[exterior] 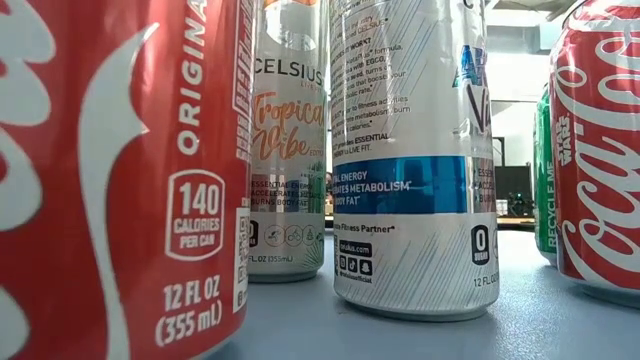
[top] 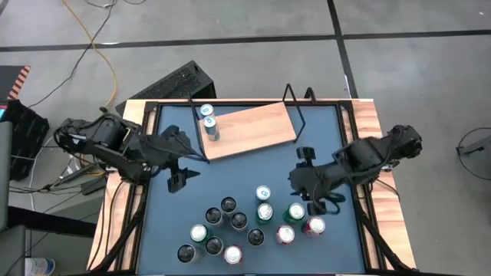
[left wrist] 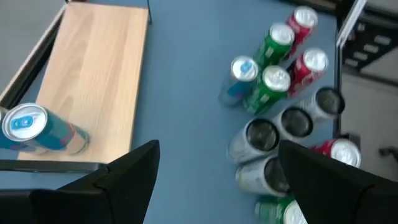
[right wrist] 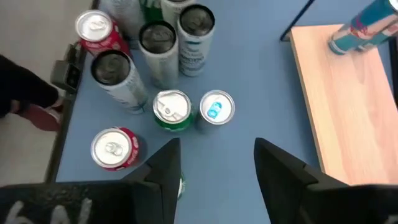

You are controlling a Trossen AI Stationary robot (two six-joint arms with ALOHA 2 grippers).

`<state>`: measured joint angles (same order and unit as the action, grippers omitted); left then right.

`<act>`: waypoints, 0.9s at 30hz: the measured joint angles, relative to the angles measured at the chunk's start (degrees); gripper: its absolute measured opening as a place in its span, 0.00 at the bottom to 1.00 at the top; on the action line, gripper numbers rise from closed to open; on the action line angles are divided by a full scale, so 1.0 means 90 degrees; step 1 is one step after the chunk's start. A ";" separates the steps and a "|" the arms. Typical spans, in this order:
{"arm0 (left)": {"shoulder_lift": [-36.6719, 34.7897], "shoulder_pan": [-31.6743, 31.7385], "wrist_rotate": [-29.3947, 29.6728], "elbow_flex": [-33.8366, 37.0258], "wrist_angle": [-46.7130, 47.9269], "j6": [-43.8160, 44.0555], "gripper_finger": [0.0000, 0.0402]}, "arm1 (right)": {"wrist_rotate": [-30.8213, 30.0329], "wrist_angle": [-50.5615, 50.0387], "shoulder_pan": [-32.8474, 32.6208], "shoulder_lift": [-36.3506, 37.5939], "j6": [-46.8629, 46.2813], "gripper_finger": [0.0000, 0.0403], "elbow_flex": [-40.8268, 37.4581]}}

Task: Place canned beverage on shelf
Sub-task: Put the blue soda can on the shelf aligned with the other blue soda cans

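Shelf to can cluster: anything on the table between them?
No. In the high view only bare blue table lies between the shelf and the can cluster. The left gripper hangs off to the side, jaws open.

Light-wood shelf [top: 249,130]; blue tabletop [top: 230,180]; red, green, perhaps silver cans [top: 253,222].

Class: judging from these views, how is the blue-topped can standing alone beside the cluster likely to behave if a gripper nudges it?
The blue-topped can looks tall and slim, so probably tips. Once down, likely rolls across the smooth blue tabletop.
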<state>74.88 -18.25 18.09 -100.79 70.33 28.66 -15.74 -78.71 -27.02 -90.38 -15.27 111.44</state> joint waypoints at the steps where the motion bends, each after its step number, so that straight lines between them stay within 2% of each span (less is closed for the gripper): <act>1: 0.0002 -0.0088 0.0071 0.0000 -0.0028 0.0112 0.79 | -0.0056 0.0064 -0.0051 -0.0001 -0.0036 0.47 -0.0076; 4: 0.0002 -0.0309 0.0226 0.0000 -0.0135 0.0493 0.79 | -0.0166 0.0332 -0.0080 0.0018 0.0017 0.50 -0.0423; 7: 0.0002 -0.0488 0.0443 0.0000 -0.0133 0.0808 0.79 | -0.0205 0.0624 0.0213 0.0006 0.0191 0.54 -0.0827; 14: 0.0002 -0.0684 0.0587 0.0000 -0.0144 0.1060 0.79 | 0.0247 0.2712 0.1284 -0.0001 0.0519 0.59 -0.2111; 20: 0.0002 -0.0740 0.0593 0.0000 -0.0065 0.1027 0.79 | 0.0254 0.2964 0.1775 0.0005 -0.0509 0.59 -0.2419; 27: 0.0002 -0.0745 0.0908 0.0000 0.0147 0.0914 0.79 | 0.0244 0.3021 0.1747 -0.0131 -0.1444 0.59 -0.2412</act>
<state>74.89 -24.95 26.26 -100.79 71.65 36.88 -13.54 -51.52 -11.30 -91.56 -28.26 89.73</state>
